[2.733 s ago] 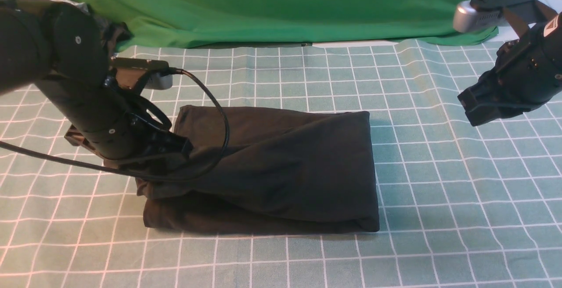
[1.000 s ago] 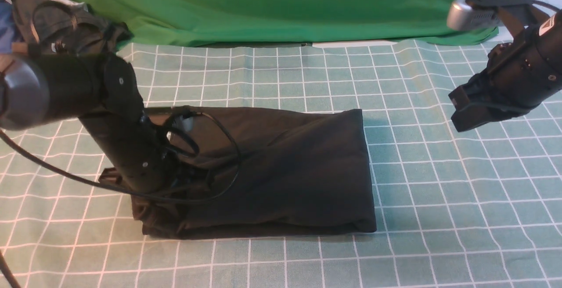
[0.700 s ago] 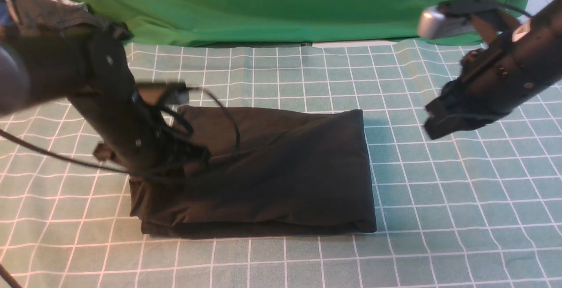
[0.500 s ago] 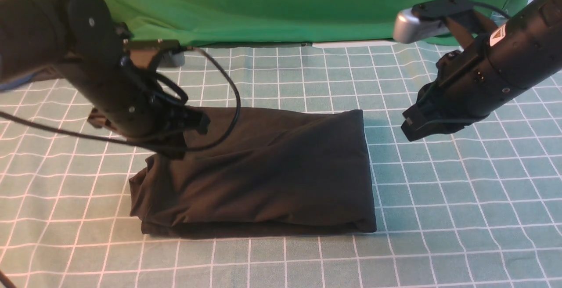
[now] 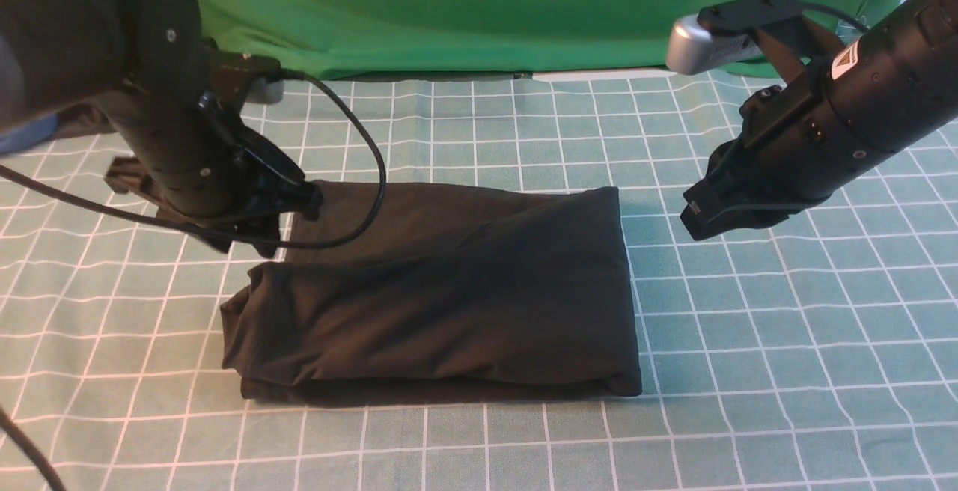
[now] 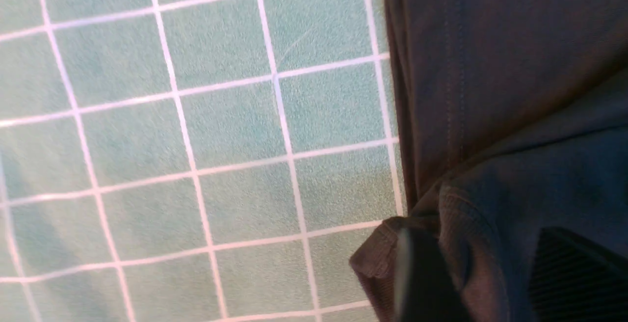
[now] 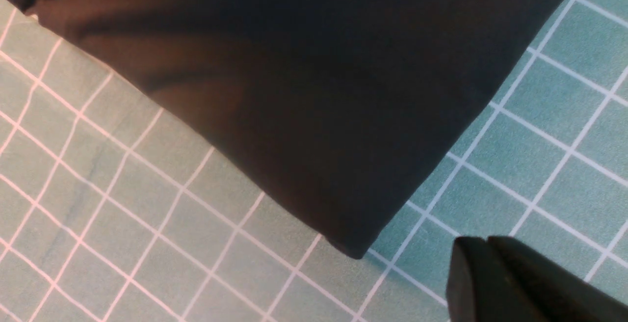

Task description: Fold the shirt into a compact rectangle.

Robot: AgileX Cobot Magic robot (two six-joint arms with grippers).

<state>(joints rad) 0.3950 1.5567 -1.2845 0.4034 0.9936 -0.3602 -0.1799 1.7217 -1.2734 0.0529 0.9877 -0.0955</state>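
Shirt (image 5: 449,289) being shown as a near-finished fold at mid-frame.
The shirt is being carried by the bench (image 5: 748,371) at the centre of the front view as a layered block. Its right and lower edges are being presented straight, while its left end is being left bulged and uneven, with a ribbed cuff (image 6: 385,253) showing in the left wrist view. The folding is judged mostly done; squaring or tucking that left end is judged outstanding. The left end effector (image 5: 284,221) is being held above the block's upper-left corner, jaws apart, grasping nothing. The right end effector (image 5: 700,218) is being held clenched and empty, beyond the upper-right corner.
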